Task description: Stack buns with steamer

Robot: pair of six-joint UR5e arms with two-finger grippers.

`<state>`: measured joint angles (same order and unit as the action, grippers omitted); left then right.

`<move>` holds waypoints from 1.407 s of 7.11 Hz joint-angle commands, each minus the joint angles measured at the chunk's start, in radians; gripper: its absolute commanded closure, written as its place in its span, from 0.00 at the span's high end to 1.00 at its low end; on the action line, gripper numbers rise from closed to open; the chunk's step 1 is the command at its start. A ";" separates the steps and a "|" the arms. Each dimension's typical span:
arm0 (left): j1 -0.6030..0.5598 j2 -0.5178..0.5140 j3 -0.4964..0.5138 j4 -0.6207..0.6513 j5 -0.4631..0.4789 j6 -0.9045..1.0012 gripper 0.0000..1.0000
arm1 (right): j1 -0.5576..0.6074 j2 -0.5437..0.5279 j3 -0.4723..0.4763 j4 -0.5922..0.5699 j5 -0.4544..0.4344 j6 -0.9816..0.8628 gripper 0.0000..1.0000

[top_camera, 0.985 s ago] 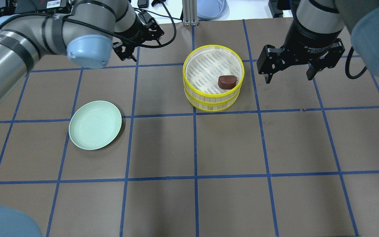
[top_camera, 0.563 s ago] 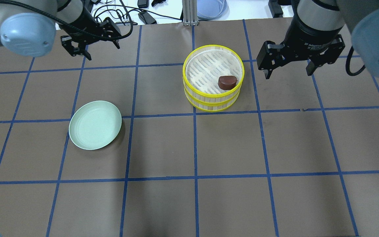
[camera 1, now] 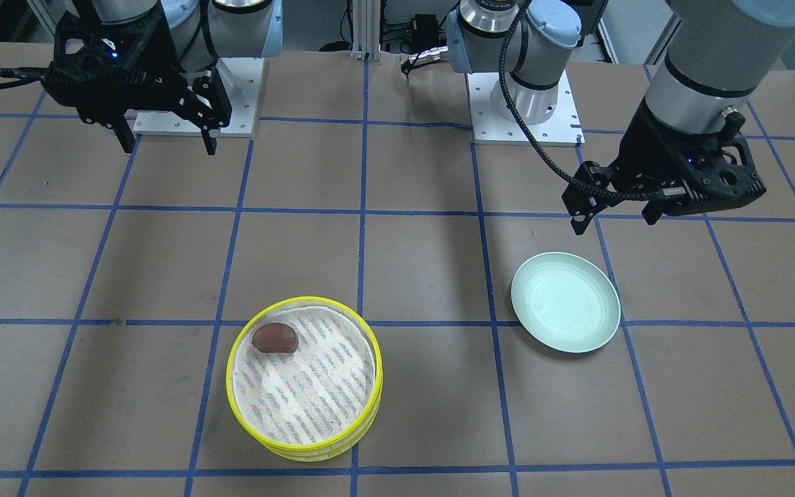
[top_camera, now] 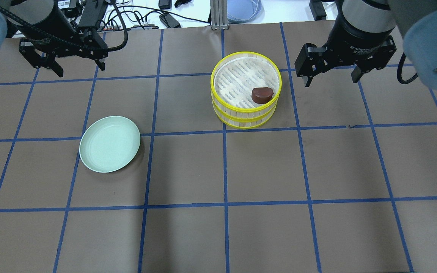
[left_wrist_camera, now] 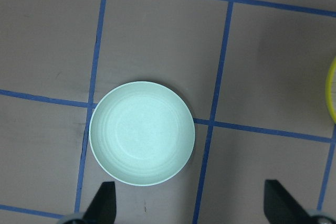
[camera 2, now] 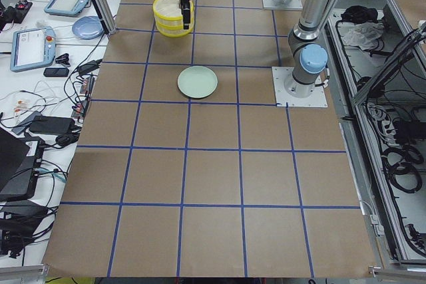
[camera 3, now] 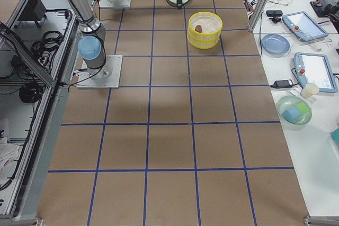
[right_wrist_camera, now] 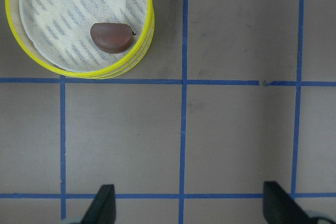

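A two-tier bamboo steamer with yellow rims (top_camera: 245, 113) stands at the table's far middle. The dark reddish-brown bun (top_camera: 262, 94) lies on the top tier's cloth near its right rim; it also shows in the front view (camera 1: 275, 337) and the right wrist view (right_wrist_camera: 111, 37). The cream-white bun is out of view. The pale green plate (top_camera: 109, 144) is empty. My left gripper (top_camera: 80, 70) is open and empty, high above the table at far left, behind the plate (left_wrist_camera: 142, 132). My right gripper (top_camera: 331, 81) is open and empty, just right of the steamer.
An aluminium post (top_camera: 216, 15) and a blue dish (top_camera: 243, 9) stand beyond the table's far edge, with cables (top_camera: 139, 19) at the far left. The arm bases (camera 1: 522, 103) sit on the robot's side of the table.
My left arm has swung leftward away from the steamer to the far-left corner, its gripper still open. My right gripper has shifted slightly toward the far edge. The bun and plate have not moved.
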<state>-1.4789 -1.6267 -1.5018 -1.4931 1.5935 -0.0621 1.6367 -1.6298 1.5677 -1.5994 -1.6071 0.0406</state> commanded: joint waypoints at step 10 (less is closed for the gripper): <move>0.003 0.067 -0.040 -0.075 -0.017 0.067 1.00 | 0.000 0.001 0.000 0.001 -0.001 -0.001 1.00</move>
<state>-1.4774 -1.5608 -1.5330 -1.5676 1.5789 0.0046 1.6367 -1.6295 1.5677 -1.5984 -1.6071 0.0399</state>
